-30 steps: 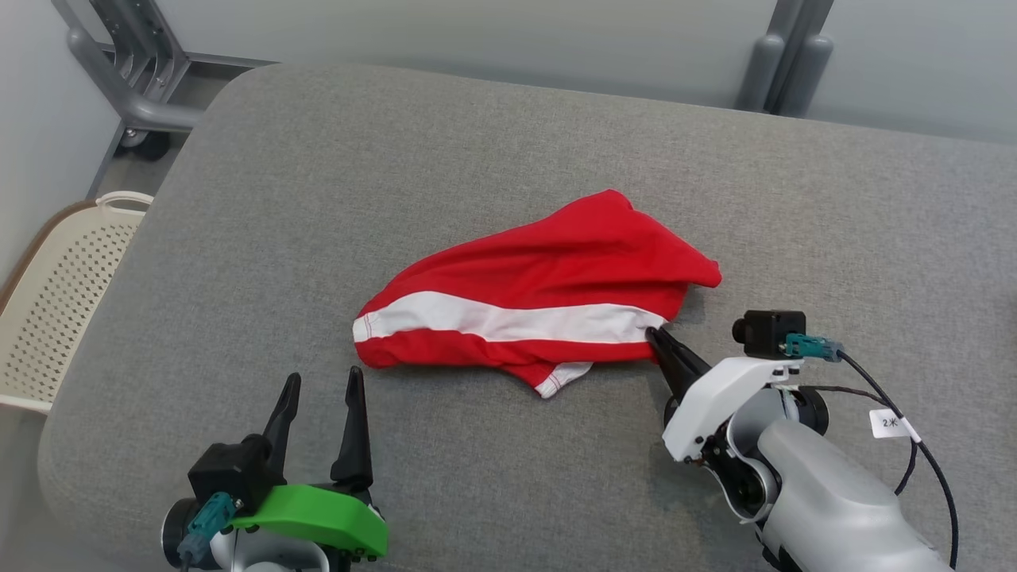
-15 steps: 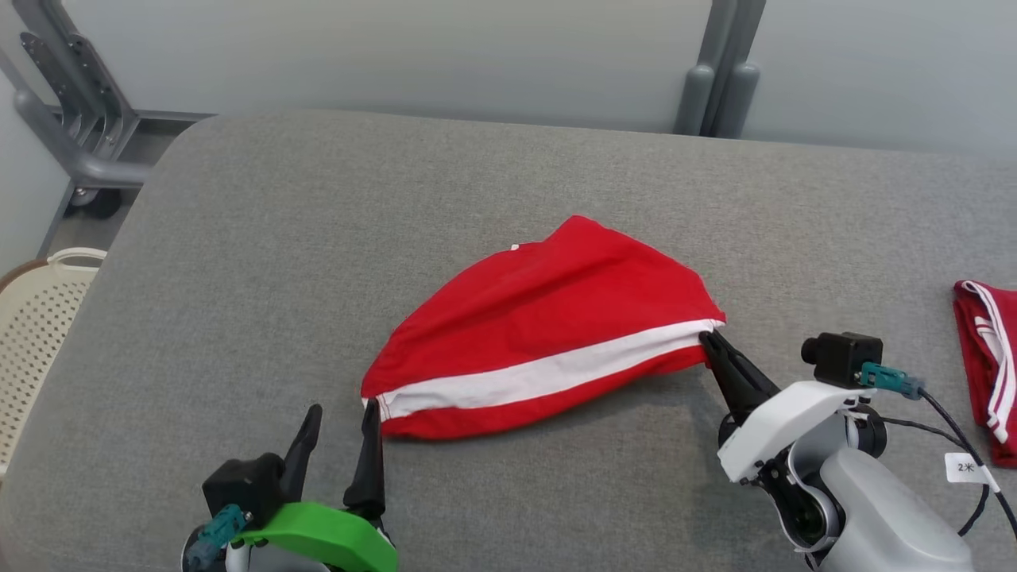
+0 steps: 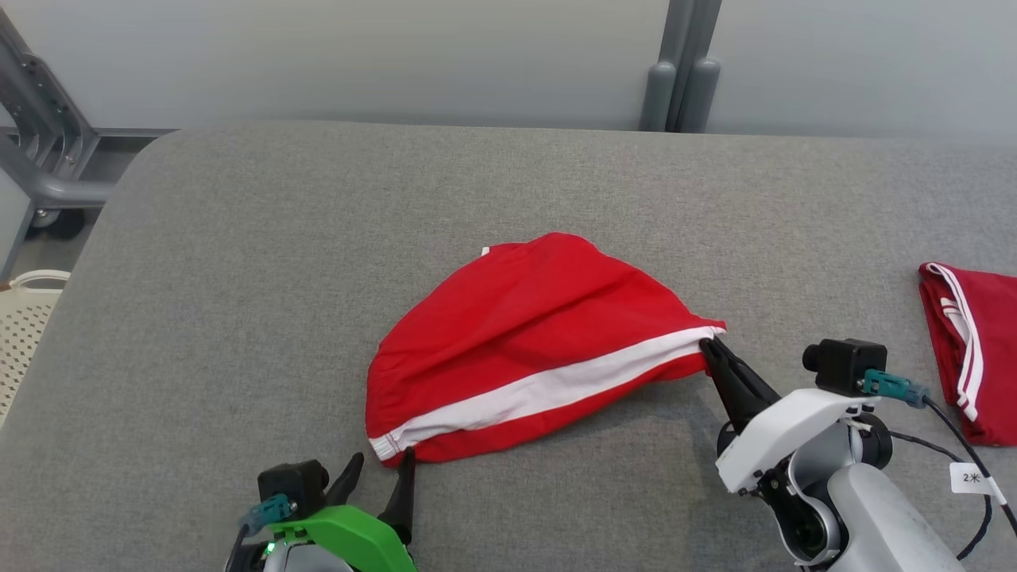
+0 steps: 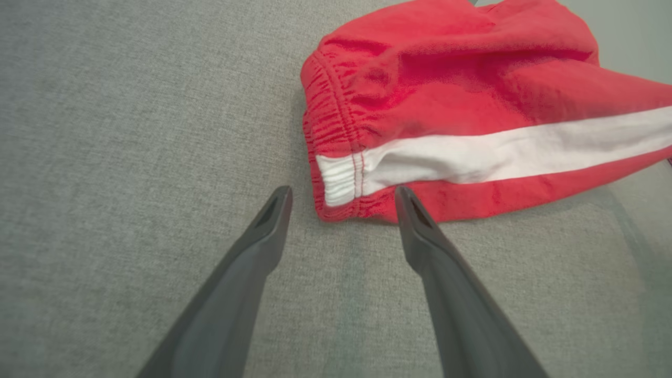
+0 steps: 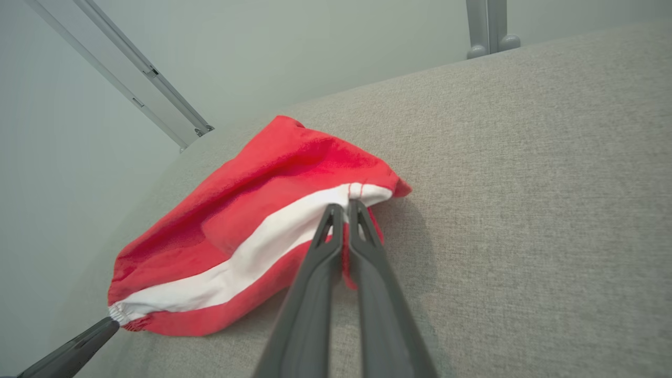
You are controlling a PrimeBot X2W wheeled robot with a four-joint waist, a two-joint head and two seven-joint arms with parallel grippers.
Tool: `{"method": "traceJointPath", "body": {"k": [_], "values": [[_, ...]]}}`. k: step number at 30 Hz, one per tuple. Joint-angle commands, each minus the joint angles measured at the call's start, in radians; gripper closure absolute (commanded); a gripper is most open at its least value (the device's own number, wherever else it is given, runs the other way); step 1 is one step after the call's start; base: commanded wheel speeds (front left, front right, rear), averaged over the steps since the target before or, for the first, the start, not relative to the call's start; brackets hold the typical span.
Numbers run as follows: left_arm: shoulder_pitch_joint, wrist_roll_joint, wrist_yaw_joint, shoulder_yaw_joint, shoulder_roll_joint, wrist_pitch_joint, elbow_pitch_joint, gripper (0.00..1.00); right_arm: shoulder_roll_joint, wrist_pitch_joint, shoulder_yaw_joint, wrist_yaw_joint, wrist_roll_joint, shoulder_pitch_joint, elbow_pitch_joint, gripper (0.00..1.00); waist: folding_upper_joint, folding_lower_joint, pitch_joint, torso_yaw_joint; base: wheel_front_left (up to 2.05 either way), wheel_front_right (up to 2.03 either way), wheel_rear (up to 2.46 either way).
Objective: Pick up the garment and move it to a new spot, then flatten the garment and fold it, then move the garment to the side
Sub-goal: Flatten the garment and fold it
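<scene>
The garment (image 3: 540, 334) is a pair of red shorts with a white side stripe, lying on the grey padded table (image 3: 238, 262). My right gripper (image 3: 707, 345) is shut on its right end, where the stripe meets the hem; the right wrist view shows the closed tips (image 5: 341, 206) pinching that edge of the garment (image 5: 252, 210). My left gripper (image 3: 383, 459) stands open at the near left corner. In the left wrist view its fingertips (image 4: 342, 193) sit either side of the gathered waistband end of the garment (image 4: 472, 94), just short of it.
Another red piece with white stripes (image 3: 965, 349) lies folded at the table's right edge. A cream perforated basket (image 3: 24, 318) stands on the floor to the left, beside a grey metal frame (image 3: 40, 159). A grey post (image 3: 679, 79) rises behind the table.
The head camera has swung right. My right gripper has drawn the garment's end out, so the stripe now runs taut and slanted. The left gripper has closed in on the waistband corner.
</scene>
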State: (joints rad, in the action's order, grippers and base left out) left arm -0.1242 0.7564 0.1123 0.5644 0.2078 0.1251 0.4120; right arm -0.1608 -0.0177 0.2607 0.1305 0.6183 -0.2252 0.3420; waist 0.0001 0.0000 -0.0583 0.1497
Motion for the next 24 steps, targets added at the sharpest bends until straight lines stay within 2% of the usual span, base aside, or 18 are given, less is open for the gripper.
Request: {"method": "traceJointPath", "body": {"k": [1, 7, 8, 9, 10, 11, 17, 24], "values": [[-0.038, 0.009, -0.016, -0.001, -0.01, 0.015, 0.037, 0.0, 0.012, 0.016, -0.014, 0.0, -0.019, 0.017, -0.019, 1.0, -0.0001, 0.0, -0.011, -0.01, 0.0, 0.0, 0.0], [-0.089, 0.019, -0.049, -0.01, -0.045, 0.056, 0.132, 0.0, 0.034, 0.052, -0.041, 0.0, -0.058, 0.021, -0.059, 1.0, -0.0001, 0.0, -0.026, -0.024, 0.0, 0.0, 0.0], [-0.096, 0.022, -0.056, -0.009, -0.051, 0.061, 0.141, 0.19, 0.038, 0.057, -0.045, 0.0, -0.062, 0.022, -0.065, 1.0, -0.0001, 0.0, -0.028, -0.026, 0.0, 0.0, 0.0], [-0.101, 0.022, -0.062, -0.009, -0.055, 0.065, 0.149, 0.56, 0.04, 0.061, -0.048, 0.0, -0.068, 0.023, -0.071, 1.0, -0.0001, 0.0, -0.031, -0.028, 0.0, 0.0, 0.0], [-0.104, 0.022, -0.067, -0.007, -0.057, 0.071, 0.155, 0.82, 0.042, 0.066, -0.052, 0.0, -0.072, 0.023, -0.076, 1.0, -0.0001, 0.0, -0.033, -0.029, 0.0, 0.0, 0.0], [-0.106, 0.022, -0.071, -0.007, -0.058, 0.074, 0.158, 1.0, 0.043, 0.068, -0.056, 0.0, -0.078, 0.025, -0.081, 1.0, -0.0001, 0.0, -0.034, -0.029, 0.0, 0.0, 0.0], [-0.08, 0.031, -0.087, -0.031, -0.05, 0.109, 0.101, 1.0, 0.057, 0.068, -0.087, 0.0, -0.098, 0.035, -0.113, 1.0, -0.0001, 0.0, -0.033, -0.026, 0.0, 0.0, 0.0], [-0.103, 0.001, -0.071, -0.065, -0.014, 0.127, -0.075, 1.0, 0.06, 0.048, -0.128, 0.0, -0.12, 0.03, -0.181, 1.0, -0.0001, 0.0, -0.002, -0.036, 0.0, 0.0, 0.0]]}}
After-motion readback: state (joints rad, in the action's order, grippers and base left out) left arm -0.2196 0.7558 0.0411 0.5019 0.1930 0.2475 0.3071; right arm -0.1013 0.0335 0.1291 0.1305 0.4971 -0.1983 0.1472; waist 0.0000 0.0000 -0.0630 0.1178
